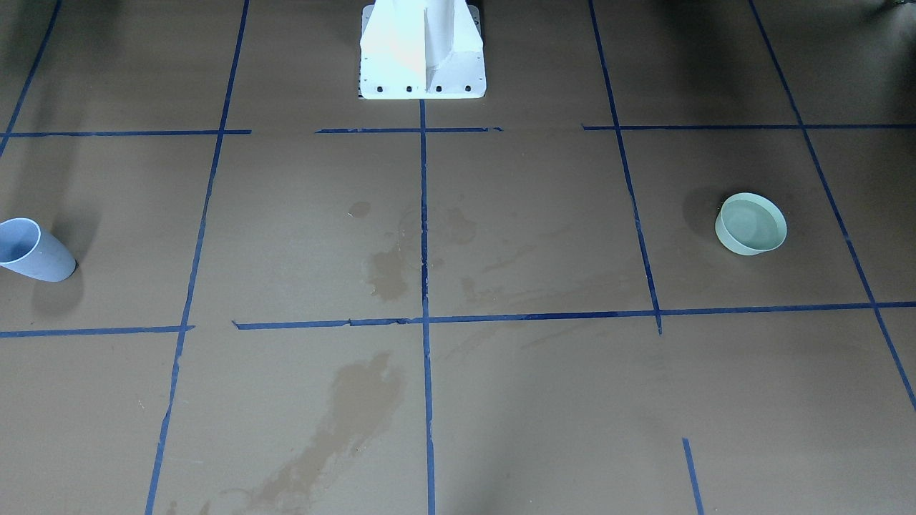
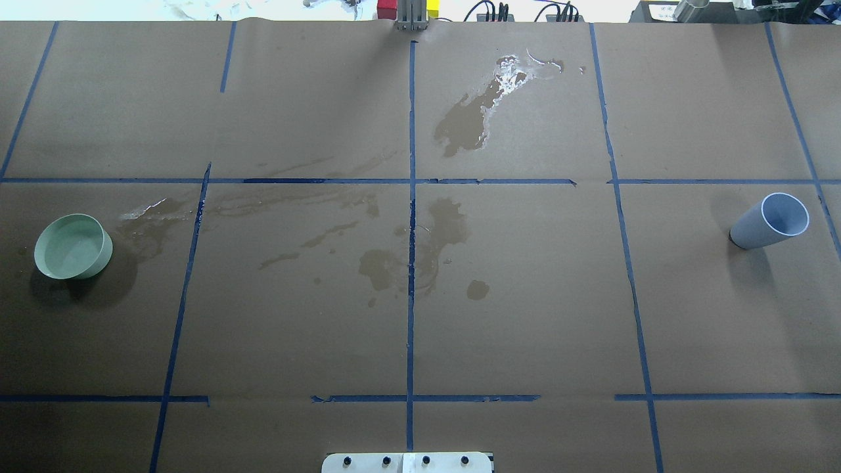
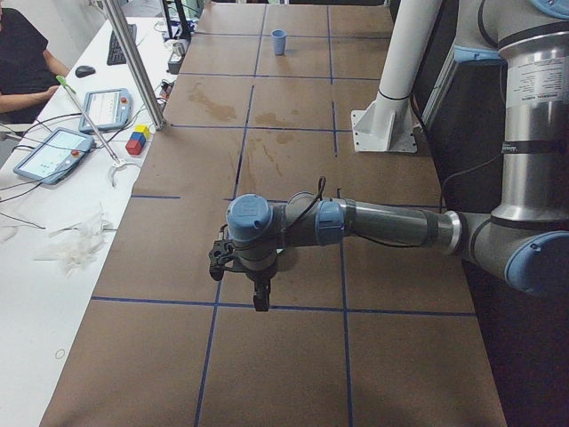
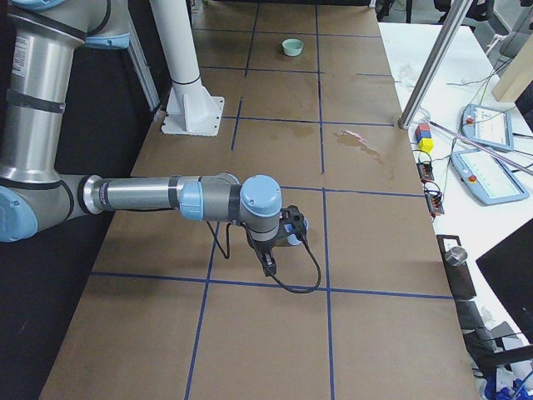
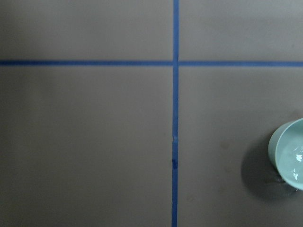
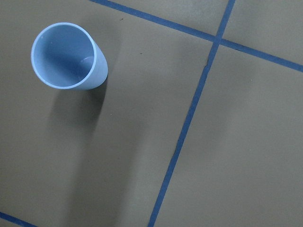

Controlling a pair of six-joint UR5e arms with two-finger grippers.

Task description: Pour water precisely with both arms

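Water in light green bowl sloshes; I'd pinch wall, possibly slippery. My left gripper, right gripper: width untellable.

My left arm and right arm: grey-silver tubes, light blue round joint caps, black cables; white bolted pedestal.

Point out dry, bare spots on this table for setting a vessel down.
Dry and bare: the strip along the robot's edge either side of the white pedestal, and the stretch between the centre stains and the blue cup. Messy: those stains, the far puddle, wet streaks beside the green bowl.
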